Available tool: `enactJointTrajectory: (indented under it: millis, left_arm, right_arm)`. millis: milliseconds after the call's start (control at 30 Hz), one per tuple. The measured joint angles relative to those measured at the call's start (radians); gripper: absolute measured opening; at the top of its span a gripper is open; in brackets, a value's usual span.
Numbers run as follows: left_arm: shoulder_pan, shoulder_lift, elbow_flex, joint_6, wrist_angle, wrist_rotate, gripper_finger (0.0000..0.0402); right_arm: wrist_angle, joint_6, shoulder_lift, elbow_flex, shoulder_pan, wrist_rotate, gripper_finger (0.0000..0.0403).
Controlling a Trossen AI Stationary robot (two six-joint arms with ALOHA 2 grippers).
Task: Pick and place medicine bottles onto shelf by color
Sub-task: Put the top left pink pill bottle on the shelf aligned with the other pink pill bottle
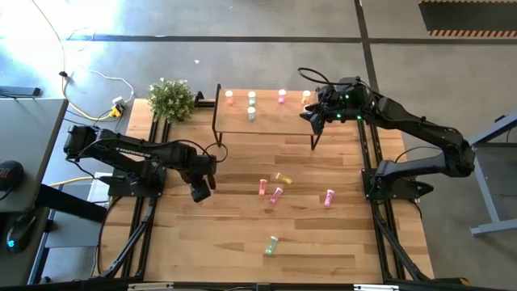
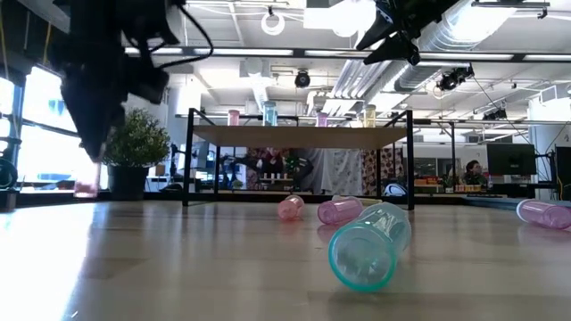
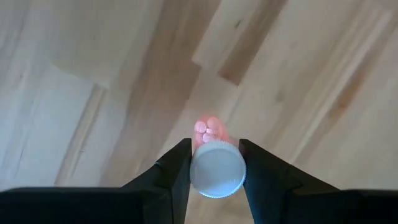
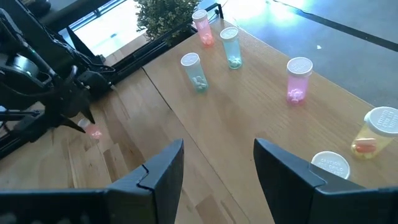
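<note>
My left gripper is over the table's left half, shut on a salmon-red bottle with a white cap; the bottle also shows in the low view. My right gripper is open and empty above the right end of the shelf. Standing upright on the shelf are a salmon bottle, two mint bottles, a pink one, a yellow one and one more white cap. Several bottles lie on their sides on the table, among them a mint one. My left gripper pinches the salmon bottle at its white cap, one finger on either side. The fingers come from above, pointing down. The bottle stands upright below the fingers, its salmon body toward the table; whether its bottom touches the wood, I cannot tell.
A small potted plant stands at the table's far left, beside the shelf. Loose bottles lie mid-table: salmon, yellow, pink and pink. Bare wood shows near the front edge.
</note>
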Motion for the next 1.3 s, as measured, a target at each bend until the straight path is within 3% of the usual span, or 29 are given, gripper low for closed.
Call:
enactJointTrajectory:
  millis: [233,833,1067,1300]
  left_arm:
    - [0.104,0.000,0.190,0.133,-0.138,-0.024,0.0115]
    - [0.557,0.000,0.665,0.596,-0.271,-0.141,0.0115]
    - [0.646,0.021,0.757,0.756,-0.176,-0.186,0.0115]
    - [0.674,0.140,0.879,0.849,-0.191,-0.182,0.0115]
  right_arm:
    - [0.000,0.010,0.000,0.000,0.000,0.000,0.0185]
    - [-0.095,0.157,0.000,0.000,0.000,0.151,0.0185]
    - [-0.098,0.191,0.000,0.000,0.000,0.161,0.0185]
    - [-0.038,0.221,0.000,0.000,0.000,0.165,0.0185]
